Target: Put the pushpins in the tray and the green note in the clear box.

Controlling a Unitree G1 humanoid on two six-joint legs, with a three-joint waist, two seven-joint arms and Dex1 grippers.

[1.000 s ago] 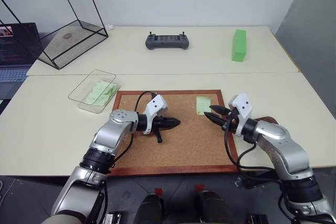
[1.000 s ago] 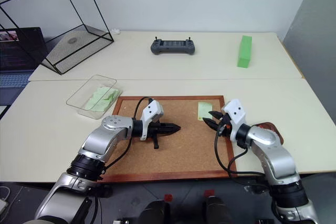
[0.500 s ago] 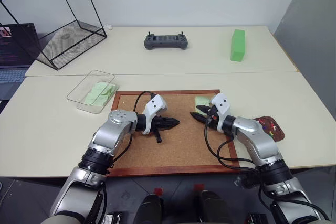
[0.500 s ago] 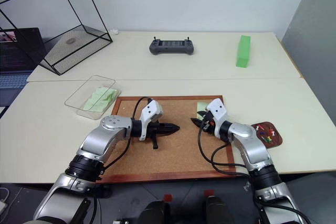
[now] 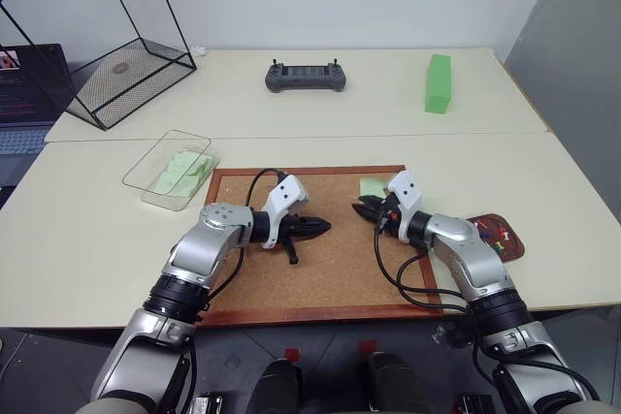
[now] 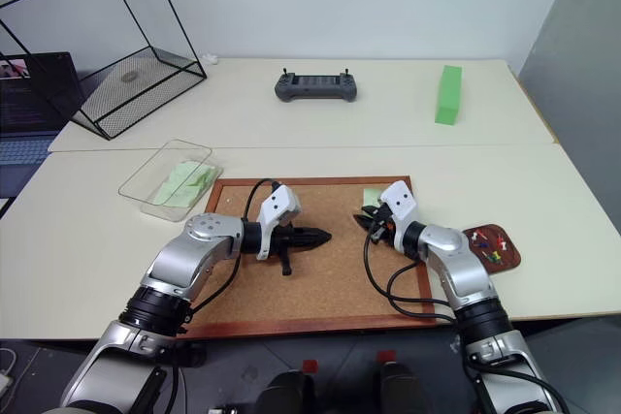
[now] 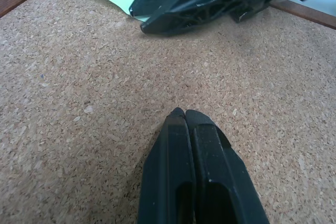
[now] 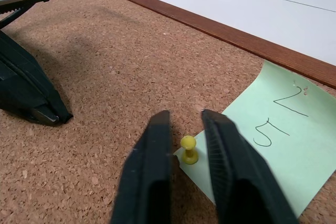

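While the left tool sits pinched shut over the cork board, the right tool reaches the green note. In the right wrist view, its fingers flank a yellow pushpin pinning that note, not quite clamped.

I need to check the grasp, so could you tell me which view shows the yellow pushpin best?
The right wrist view: the yellow pushpin stands in the green note's corner, between the right hand's narrowly parted fingers. In the head views the hand covers it; the left wrist view gives only the note's edge.
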